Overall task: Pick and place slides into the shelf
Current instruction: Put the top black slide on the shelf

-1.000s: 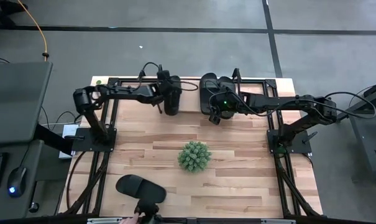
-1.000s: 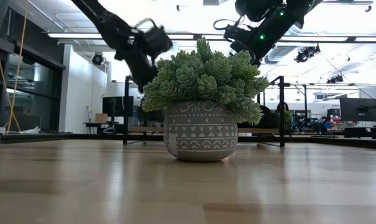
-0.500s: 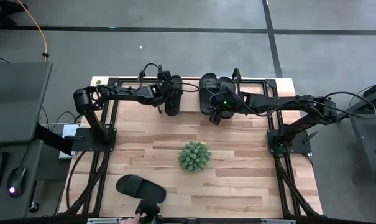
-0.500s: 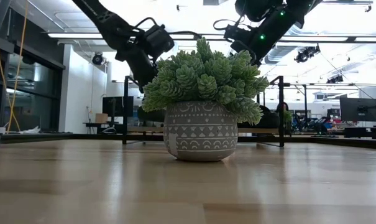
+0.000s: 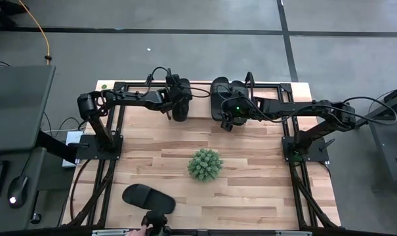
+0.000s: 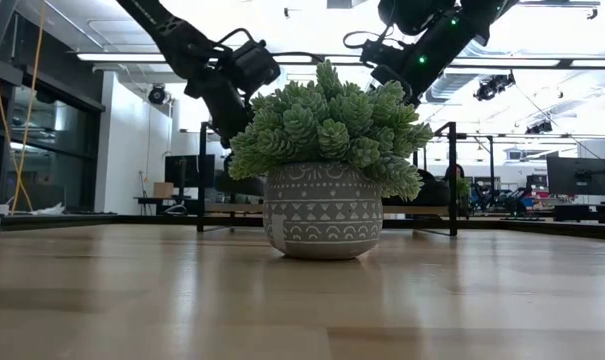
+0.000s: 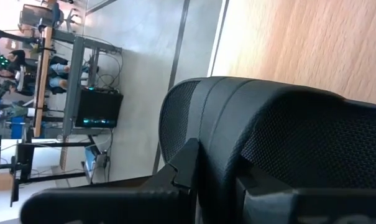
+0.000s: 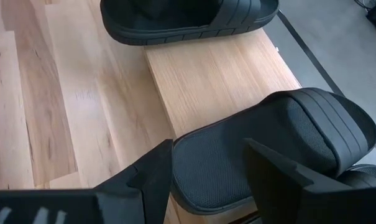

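My left gripper (image 5: 177, 98) is shut on a black slide (image 5: 180, 108) over the left part of the shelf (image 5: 270, 85), at the table's far edge. In the right wrist view two more slides lie on the shelf's light board (image 8: 219, 74), one close and one partly seen at the lower right edge. My right gripper (image 8: 209, 162) stands open over the close slide's heel end. Another slide (image 5: 147, 196) lies on its sole on the tabletop, near left. In the low view the plant hides part of the held slide. My left gripper pinches a smooth black edge of the slide (image 7: 219, 155) between its two fingers, one finger (image 7: 188, 165) on each face. The fingers come slanting down from the table's left. Whether the slide's lower end touches the shelf I cannot tell. Whether my right gripper touches the close slide, I cannot tell.
A round green spiky plant in a patterned pot (image 5: 205, 164) stands mid-table, between the shelf and the near slide. Black frames (image 5: 113, 157) run along both sides of the tabletop. A dark mount (image 5: 157, 219) sits at the near edge, with a hand (image 5: 143, 229) beside it.
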You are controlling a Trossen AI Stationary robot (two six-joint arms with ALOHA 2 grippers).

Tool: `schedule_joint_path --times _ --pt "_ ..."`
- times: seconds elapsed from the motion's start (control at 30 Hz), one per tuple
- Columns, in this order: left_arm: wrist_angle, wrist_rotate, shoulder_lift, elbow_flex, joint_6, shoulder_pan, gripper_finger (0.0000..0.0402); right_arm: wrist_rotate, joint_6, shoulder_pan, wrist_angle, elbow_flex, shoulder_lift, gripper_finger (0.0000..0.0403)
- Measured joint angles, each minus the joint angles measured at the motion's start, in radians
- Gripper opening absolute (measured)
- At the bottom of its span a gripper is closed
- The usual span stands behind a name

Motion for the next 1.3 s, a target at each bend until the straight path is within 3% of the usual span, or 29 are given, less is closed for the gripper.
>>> schedule_joint_path --times 0.47,0.9,1.3 --pt "-0.002 0.061 -0.001 0.002 0.000 0.000 0.0044 0.000 0.000 0.000 -0.001 0.000 0.000 0.0183" --pt "-0.002 0.024 -0.001 0.002 0.000 0.000 0.0103 0.000 0.000 0.000 -0.008 0.000 0.000 0.0183" --pt "-0.022 -0.022 -0.001 0.002 0.000 0.001 0.0131 0.000 0.000 0.000 -0.008 0.000 0.000 0.0183"
